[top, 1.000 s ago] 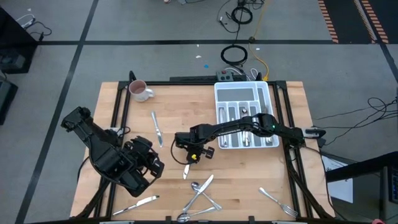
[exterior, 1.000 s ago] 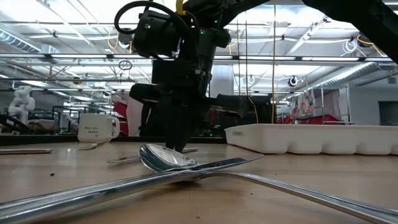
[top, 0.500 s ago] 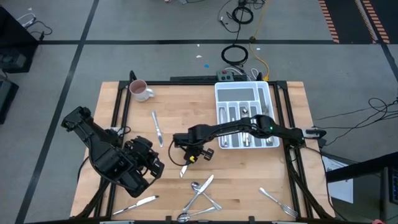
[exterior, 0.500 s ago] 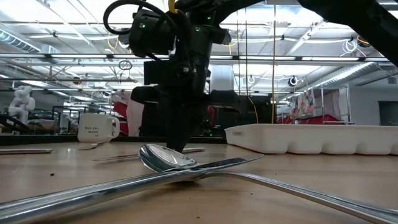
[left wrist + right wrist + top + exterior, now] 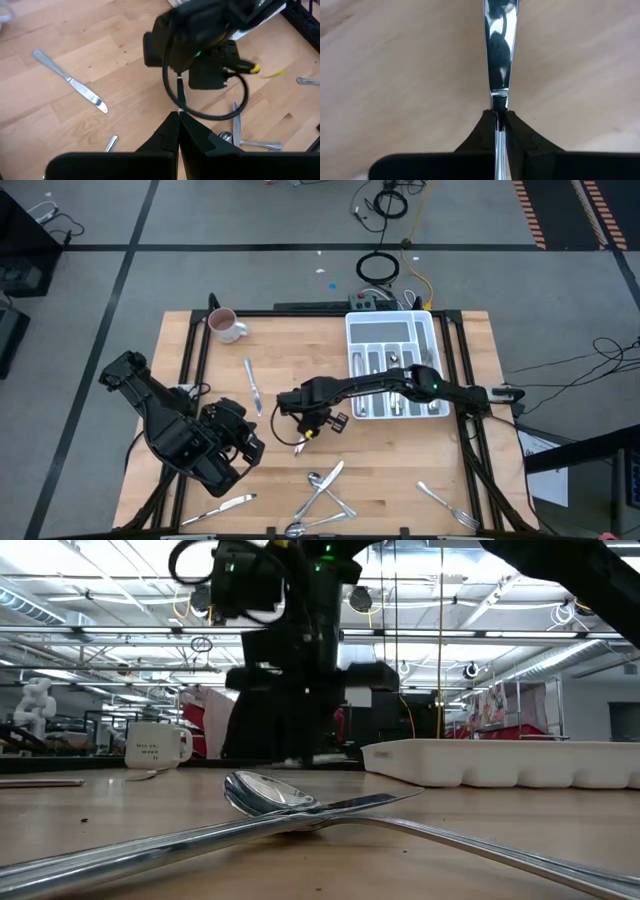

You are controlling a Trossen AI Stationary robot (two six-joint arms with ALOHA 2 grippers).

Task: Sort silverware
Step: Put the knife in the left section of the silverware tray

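Note:
My right gripper (image 5: 306, 427) reaches to the table's middle and is shut on a slim silver table knife (image 5: 299, 443), which also shows in the right wrist view (image 5: 499, 60). My left gripper (image 5: 178, 119) is shut on nothing and waits near the left near corner (image 5: 250, 448). Another knife (image 5: 252, 387) lies flat left of the middle, and one more (image 5: 222, 508) at the near edge. A spoon and a knife lie crossed (image 5: 322, 495) near the front, the spoon bowl up (image 5: 268, 795). A fork (image 5: 447, 505) lies near right. My right gripper pinches the knife between its two fingers at a narrow stretch (image 5: 499, 111) just behind where the metal widens. The fingers come from above and lie along the knife. The knife sticks out beyond the fingertips, slanting down toward the near edge; whether its free end touches the table, I cannot tell.
The white cutlery tray (image 5: 436, 370) stands at the far right with several pieces in its slots, and shows as a low white wall in the low view (image 5: 500, 762). A white-and-pink mug (image 5: 224, 326) stands at the far left corner.
My right gripper has risen from the table and drifted a little toward the far edge, staying shut on the knife. The knife lay flat near the middle; now its held end is raised and it slants below the fingers.

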